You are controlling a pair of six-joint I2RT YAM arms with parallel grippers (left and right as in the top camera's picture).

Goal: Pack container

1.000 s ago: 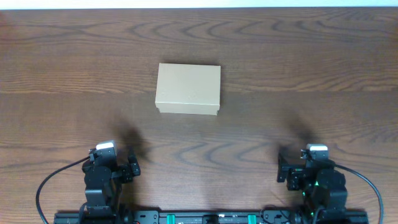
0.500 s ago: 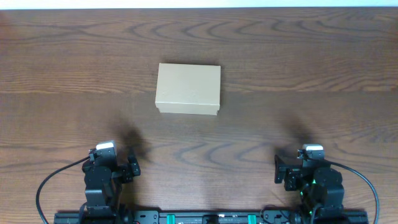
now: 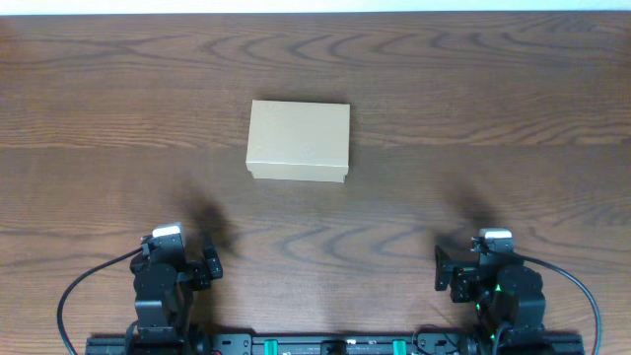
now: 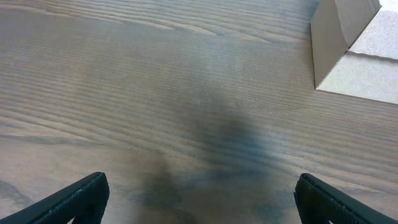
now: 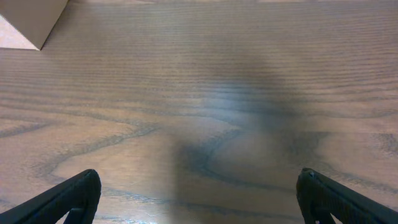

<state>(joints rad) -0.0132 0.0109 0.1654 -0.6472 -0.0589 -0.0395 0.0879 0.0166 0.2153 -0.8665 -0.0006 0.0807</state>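
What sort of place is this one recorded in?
Probably a lab-style robot workstation, not a home: a wood-grain table, a left arm and right arm at its near edge, and one plain cardboard box.

matt cardboard container (image 3: 298, 141) (wood-grain table (image 3: 493, 118))

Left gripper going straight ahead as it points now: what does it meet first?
Way looks free: only bare wooden table ahead of the left gripper; the tan cardboard box sits off to its right.

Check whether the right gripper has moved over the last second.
Yes. In the overhead view the right gripper has shifted slightly left, toward the side of the tan rectangular cardboard box, which stays put.
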